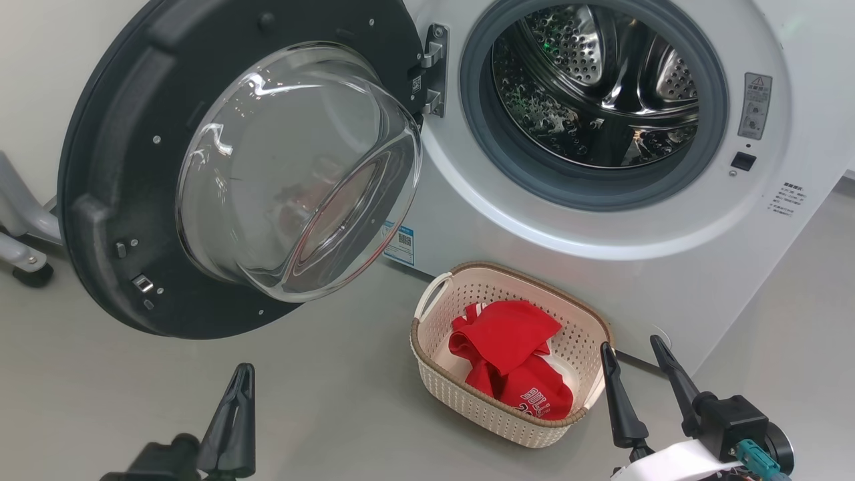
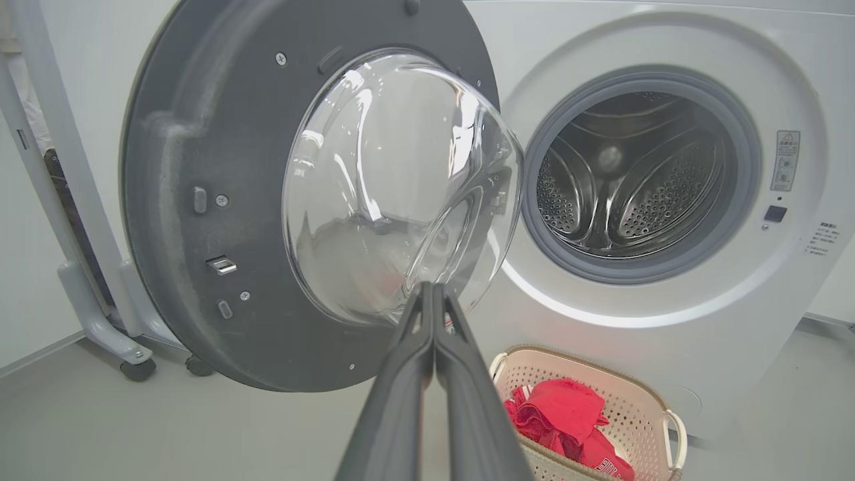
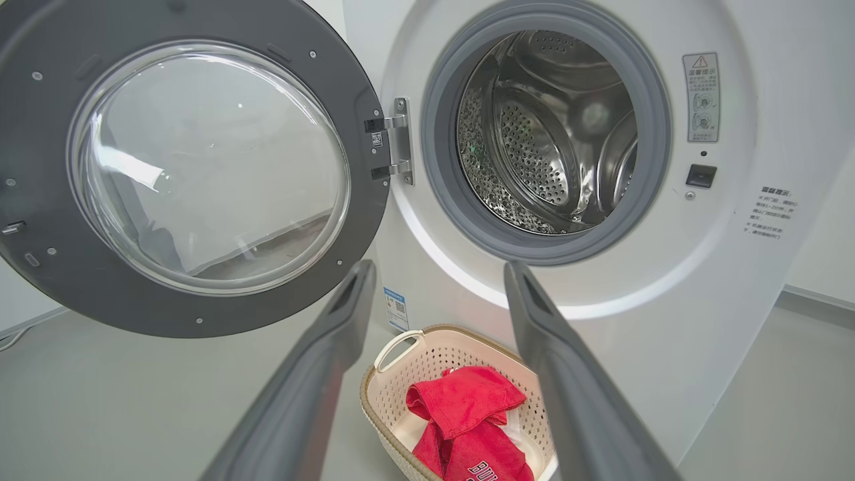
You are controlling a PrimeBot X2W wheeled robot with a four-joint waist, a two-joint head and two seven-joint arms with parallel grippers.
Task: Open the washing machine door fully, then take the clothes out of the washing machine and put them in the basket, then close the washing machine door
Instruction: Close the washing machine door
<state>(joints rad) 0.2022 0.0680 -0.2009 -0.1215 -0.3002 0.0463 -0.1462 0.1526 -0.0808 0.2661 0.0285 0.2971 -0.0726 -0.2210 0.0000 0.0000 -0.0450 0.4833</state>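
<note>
Crumpled red clothes (image 1: 507,354) in perforated cream basket (image 1: 467,391) before the white washing machine (image 1: 601,267); left claw (image 2: 433,290) pinched empty, right claw (image 1: 630,343) spread empty.

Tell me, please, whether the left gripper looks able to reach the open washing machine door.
Probably yes: the left gripper, shut, faces the washing machine door over open floor; the basket sits aside.

My head camera looks steeply down from above onto the door (image 1: 113,133), the drum (image 1: 601,87) and the basket (image 1: 467,401) on the floor (image 1: 320,401). Both wrist cameras sit lower, facing the washer (image 3: 668,321) almost level. The left is close to the door, the right squarer to the drum, and all three share door, drum and basket.
</note>
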